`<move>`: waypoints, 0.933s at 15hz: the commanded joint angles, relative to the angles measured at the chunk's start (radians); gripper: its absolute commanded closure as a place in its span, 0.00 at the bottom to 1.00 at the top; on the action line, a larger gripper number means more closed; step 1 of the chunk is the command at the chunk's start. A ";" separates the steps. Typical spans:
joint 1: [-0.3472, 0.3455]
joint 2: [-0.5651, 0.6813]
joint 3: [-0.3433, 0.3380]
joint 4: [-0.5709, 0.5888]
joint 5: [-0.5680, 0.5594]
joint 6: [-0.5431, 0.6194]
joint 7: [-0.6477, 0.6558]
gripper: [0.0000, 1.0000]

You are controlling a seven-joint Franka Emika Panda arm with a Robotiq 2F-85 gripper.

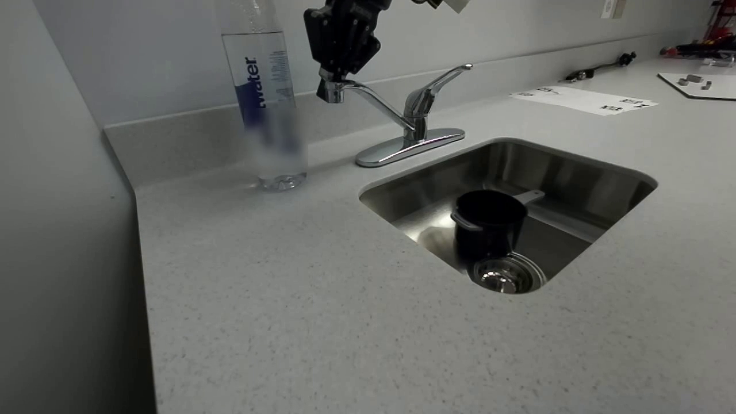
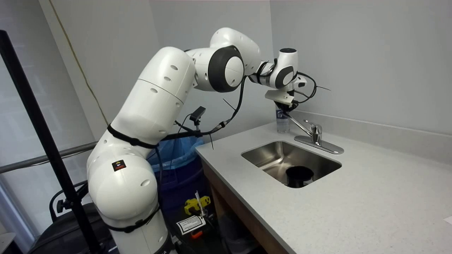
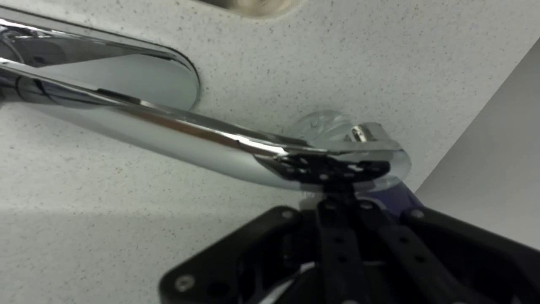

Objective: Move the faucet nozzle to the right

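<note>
Outside the rectangular steel sink (image 1: 552, 167), the slim silver-metal faucet nozzle (image 3: 206, 143) was positioned; at its tip, the black gripper (image 3: 341, 197) was placed, fingers together. Approach was judged complete, rightward swing outstanding.

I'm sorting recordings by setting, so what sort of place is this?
Probably a kitchenette, perhaps in an office or lab; the pictures can't settle which. A steel sink is set into the counter, a black pot sits in it, and a metal faucet nozzle is close by.
</note>
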 commanded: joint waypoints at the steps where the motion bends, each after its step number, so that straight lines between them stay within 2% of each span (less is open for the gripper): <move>1: -0.034 -0.100 0.002 -0.139 0.025 -0.071 -0.029 1.00; 14: -0.063 -0.249 -0.031 -0.365 0.019 -0.122 -0.039 1.00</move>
